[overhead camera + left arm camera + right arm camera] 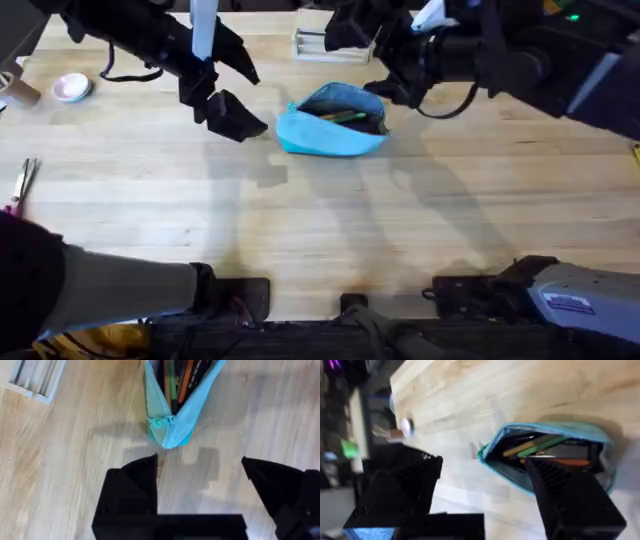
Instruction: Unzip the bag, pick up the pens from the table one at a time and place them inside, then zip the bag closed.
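The light blue bag [332, 128] lies on the table [330, 220] at the back centre with its zipper open. Inside it I see a green pen [545, 446] and a tan pen [522, 448] among other sticks, and the green pen [172, 385] shows again past the bag's end [169, 430]. My left gripper [245, 92] hovers open and empty just left of the bag; in its own view the left gripper [200, 480] faces the bag's end. My right gripper [372, 58] hangs open above the bag's far right side, and the right gripper [485, 485] holds nothing.
A white rectangular box [315, 42] stands behind the bag, also seen as the box [30, 380] beside its far end. A small round dish [72, 88] and scissors [22, 185] lie at the far left. Bare tabletop stretches in front of the bag.
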### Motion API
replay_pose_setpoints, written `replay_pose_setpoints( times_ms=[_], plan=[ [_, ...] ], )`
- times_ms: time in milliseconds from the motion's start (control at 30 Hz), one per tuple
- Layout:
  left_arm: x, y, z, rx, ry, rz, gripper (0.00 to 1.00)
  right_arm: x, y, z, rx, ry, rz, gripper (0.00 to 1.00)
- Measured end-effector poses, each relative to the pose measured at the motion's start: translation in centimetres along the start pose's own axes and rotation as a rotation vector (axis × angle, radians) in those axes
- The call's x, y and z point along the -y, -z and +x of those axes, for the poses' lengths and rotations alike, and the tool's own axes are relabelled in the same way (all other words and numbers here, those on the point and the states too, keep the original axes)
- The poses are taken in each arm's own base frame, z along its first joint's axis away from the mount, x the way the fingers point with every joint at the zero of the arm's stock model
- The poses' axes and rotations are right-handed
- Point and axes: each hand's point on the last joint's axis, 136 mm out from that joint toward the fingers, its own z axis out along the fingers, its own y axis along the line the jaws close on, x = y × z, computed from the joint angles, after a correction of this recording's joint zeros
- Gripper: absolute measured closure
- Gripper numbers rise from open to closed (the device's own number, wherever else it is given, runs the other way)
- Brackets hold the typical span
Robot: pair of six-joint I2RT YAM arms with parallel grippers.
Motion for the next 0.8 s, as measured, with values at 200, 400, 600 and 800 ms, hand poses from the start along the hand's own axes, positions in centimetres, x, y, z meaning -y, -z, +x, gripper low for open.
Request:
replay_pose_setpoints(
  times_ms=[200, 400, 600, 800],
  plan=[
    [-0.1, 0.0, 0.3, -0.017, 0.0, -0.005, 0.008, -1.2, 1.4, 1.0, -0.042, 0.405, -0.065, 0.004],
    [-0.5, 0.0, 0.2, -0.014, -0.012, -0.021, 0.008, -0.7, 1.6, 2.8, -0.124, 0.595, -0.088, 0.004],
    [-1.3, 0.8, 1.1, -0.009, 0.01, -0.052, 0.007, -0.1, 1.9, 4.2, -0.192, 0.739, -0.113, 0.005],
    [-2.4, 2.4, 2.1, 0.053, 0.011, -0.096, 0.007, 0.7, 1.4, 4.5, -0.298, 0.805, -0.059, 0.005]
  ],
)
